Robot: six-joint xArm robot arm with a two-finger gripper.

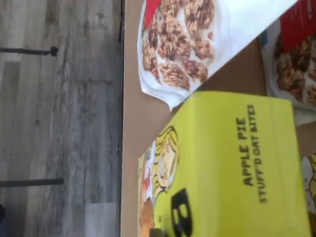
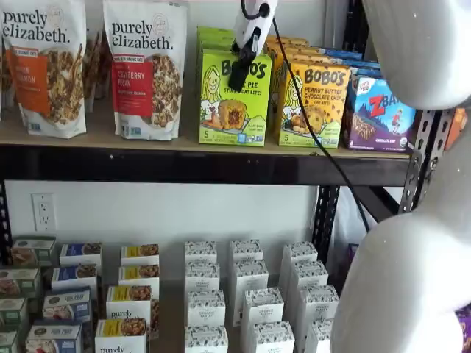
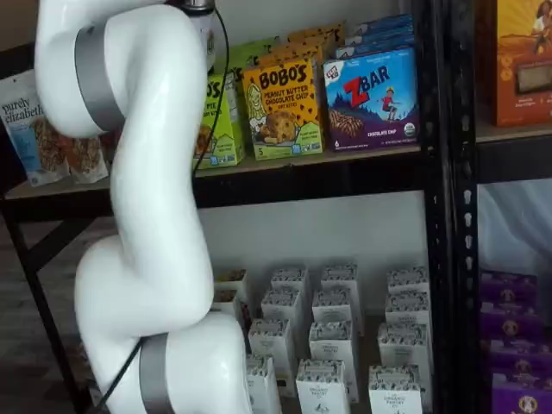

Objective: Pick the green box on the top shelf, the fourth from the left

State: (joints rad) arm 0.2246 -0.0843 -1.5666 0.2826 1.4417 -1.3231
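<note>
The lime-green upright Bobo's Apple Pie carton (image 2: 234, 99) stands on the long tan wooden top shelf with its black front rail (image 2: 206, 163), a yellow-orange Bobo's peanut butter box (image 2: 315, 105) a narrow gap away at 3 o'clock and a white Purely Elizabeth granola pouch (image 2: 146, 70) at 9 o'clock. The white-bodied gripper with black fingers (image 2: 240, 73) hangs against the carton's upper front; whether its jaws are spread or pinching, I cannot tell.

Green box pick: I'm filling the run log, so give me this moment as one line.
phase: approach | target: green box upright on top shelf | gripper in front of the box's upper face, state unclear | neighbour: yellow-orange Bobo's box
</note>
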